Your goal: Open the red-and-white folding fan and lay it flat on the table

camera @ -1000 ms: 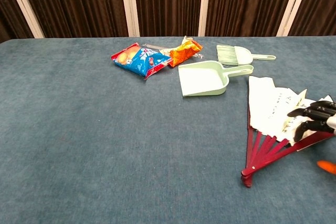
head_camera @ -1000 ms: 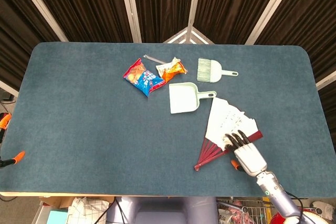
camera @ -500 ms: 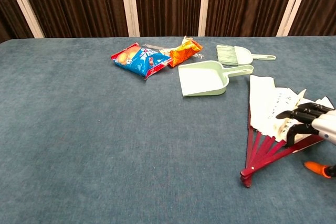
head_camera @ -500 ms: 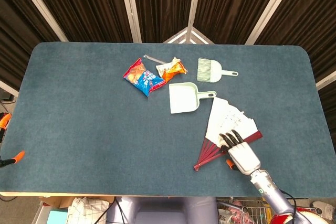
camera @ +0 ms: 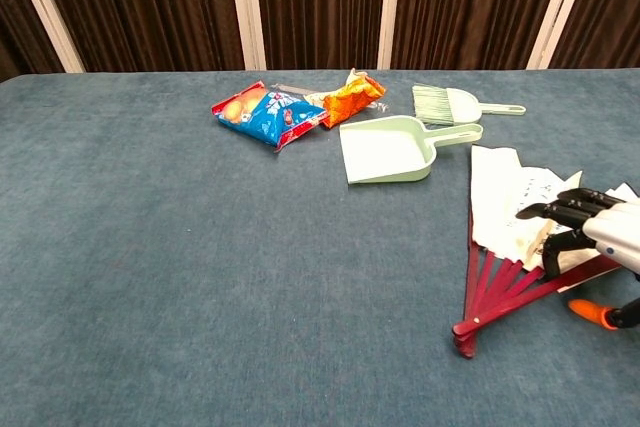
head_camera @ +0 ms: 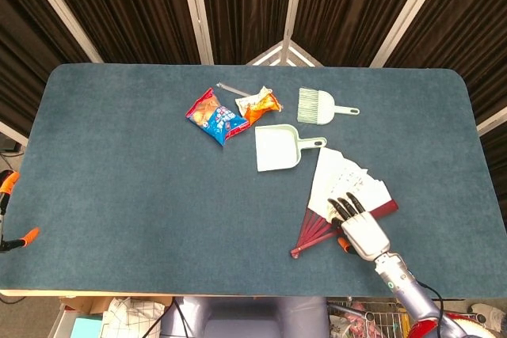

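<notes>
Dark curtains hanging behind a blue-grey carpeted surface (head_camera: 119, 180). Lying partly opened just beside the pale green dustpan (head_camera: 279, 148), on its near right side: the red-and-white folding fan (head_camera: 339, 184), white paper leaf toward the dustpan, red ribs converging toward the near edge. Resting on the fan's ribs and leaf: the right hand (head_camera: 360, 227), dark fingers (camera: 560, 209) closing on the fan. Sitting behind the dustpan: a green hand brush (head_camera: 321, 106) and two snack bags (head_camera: 230, 112). Left hand raised and open at the far left.

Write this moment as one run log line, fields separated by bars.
step: spread fan | red-and-white folding fan: partly open, flat on blue table | right hand: fingers over fan's ribs | left hand: raised and open at the far left
</notes>
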`<move>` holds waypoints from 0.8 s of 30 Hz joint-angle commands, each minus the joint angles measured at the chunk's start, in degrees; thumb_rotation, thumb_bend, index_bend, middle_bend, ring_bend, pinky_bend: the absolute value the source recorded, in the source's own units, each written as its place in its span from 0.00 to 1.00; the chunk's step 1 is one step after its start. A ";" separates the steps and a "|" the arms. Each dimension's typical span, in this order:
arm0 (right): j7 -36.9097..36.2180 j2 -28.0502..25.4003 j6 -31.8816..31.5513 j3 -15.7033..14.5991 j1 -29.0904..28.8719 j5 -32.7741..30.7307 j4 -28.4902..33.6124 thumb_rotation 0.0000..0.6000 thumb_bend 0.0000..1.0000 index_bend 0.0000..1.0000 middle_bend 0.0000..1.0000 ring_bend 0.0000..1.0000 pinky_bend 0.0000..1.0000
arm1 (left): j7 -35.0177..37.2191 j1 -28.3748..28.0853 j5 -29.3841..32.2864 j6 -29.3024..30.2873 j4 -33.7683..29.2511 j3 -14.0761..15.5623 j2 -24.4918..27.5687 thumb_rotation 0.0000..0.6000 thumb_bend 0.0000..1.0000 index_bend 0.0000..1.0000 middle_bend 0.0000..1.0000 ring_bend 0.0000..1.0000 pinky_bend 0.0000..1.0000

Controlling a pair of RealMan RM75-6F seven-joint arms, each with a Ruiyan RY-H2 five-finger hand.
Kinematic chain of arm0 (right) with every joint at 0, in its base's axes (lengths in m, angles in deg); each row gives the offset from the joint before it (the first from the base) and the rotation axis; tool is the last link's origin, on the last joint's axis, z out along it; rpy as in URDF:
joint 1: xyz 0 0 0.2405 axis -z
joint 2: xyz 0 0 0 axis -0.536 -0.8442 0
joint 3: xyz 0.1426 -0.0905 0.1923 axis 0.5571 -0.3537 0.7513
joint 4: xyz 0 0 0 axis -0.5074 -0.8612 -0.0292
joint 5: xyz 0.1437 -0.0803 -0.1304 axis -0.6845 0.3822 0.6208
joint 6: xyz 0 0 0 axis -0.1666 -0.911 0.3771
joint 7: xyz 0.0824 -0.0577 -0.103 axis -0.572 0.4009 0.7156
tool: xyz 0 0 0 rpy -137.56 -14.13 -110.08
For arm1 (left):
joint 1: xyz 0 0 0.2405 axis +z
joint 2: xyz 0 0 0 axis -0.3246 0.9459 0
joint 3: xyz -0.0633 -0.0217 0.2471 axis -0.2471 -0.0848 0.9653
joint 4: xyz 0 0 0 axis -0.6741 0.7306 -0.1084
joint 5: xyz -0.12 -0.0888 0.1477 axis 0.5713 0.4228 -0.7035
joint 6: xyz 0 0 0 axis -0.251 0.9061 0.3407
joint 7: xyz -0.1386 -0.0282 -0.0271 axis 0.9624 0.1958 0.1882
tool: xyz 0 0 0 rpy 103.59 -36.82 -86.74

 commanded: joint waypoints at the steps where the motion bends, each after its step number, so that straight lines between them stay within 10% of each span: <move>1: 0.10 -0.18 -0.11 -0.10 0.04 -0.08 0.22 1.00 0.36 0.56 0.12 0.13 0.04 | -0.13 -0.04 -0.08 -0.02 -0.06 0.06 -0.04 1.00 0.16 0.00 0.00 0.00 0.00; 24: -1.10 -9.26 2.20 1.45 -4.85 0.74 12.13 1.00 0.45 0.67 0.19 0.19 0.11 | 0.59 -0.19 -0.74 -0.41 -0.21 0.51 0.13 1.00 0.16 0.00 0.00 0.00 0.00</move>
